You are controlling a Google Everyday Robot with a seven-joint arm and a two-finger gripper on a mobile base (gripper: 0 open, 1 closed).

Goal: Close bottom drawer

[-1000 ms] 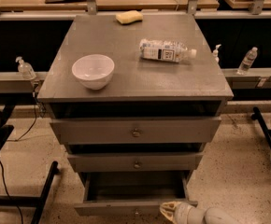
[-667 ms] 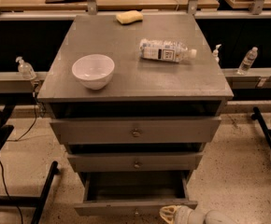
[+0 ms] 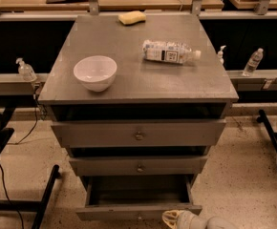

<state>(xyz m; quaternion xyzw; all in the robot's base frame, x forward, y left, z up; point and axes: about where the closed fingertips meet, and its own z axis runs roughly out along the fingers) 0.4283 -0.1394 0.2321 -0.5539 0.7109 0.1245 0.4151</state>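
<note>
Jaw state of the gripper (image 3: pixel 176 218) cannot be told from this view. The gripper sits at the 6 o'clock edge of the scene, just beside the front panel of the bottom drawer (image 3: pixel 129 212) and toward its 4 o'clock corner. That drawer stands pulled well out, its inside visible, with its knob (image 3: pixel 139 217) at mid-panel.

Likely hazard: a push this far off-centre may skew the drawer in its slides so that it binds and stops short of shut. The gripper may also slip past the corner and miss the panel.

Toward 12 o'clock come the middle drawer (image 3: pixel 138 166) and the top drawer (image 3: pixel 138 133). On the cabinet top (image 3: pixel 143 82) rest a white bowl (image 3: pixel 95 72), a bottle (image 3: pixel 169 52) lying on its side, and a sponge (image 3: pixel 132 17). A hard slam could set the bottle rolling.
</note>
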